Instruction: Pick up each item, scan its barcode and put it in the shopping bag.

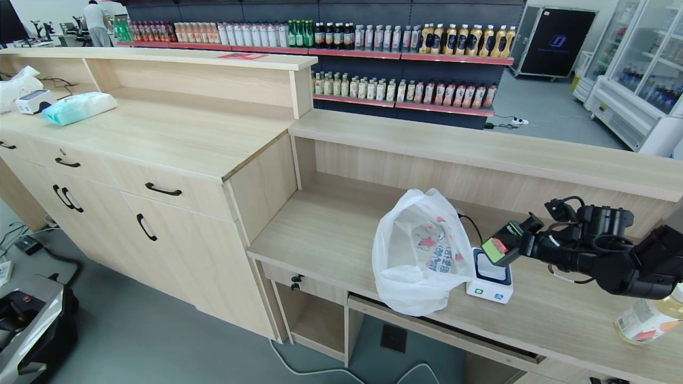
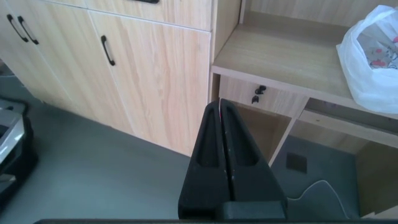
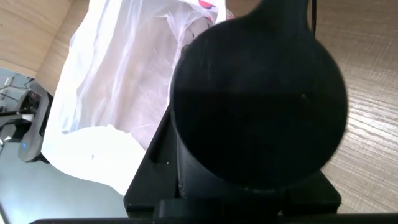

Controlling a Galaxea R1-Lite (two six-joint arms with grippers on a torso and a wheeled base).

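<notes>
Green boxy item (image 3: 258, 93) held tight in right gripper (image 1: 518, 241) hangs over white scanner (image 1: 491, 280) just beside shopping bag (image 1: 419, 250), while left gripper (image 2: 221, 111) is clenched on nothing

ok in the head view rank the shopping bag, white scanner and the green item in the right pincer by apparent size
1. shopping bag, clearly largest
2. white scanner and green item look about alike; the item overlaps the scanner and is held nearer the camera, so no firm ranking

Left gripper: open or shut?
Shut. The left gripper has its two black fingers lying flat against each other, with nothing between them.
</notes>
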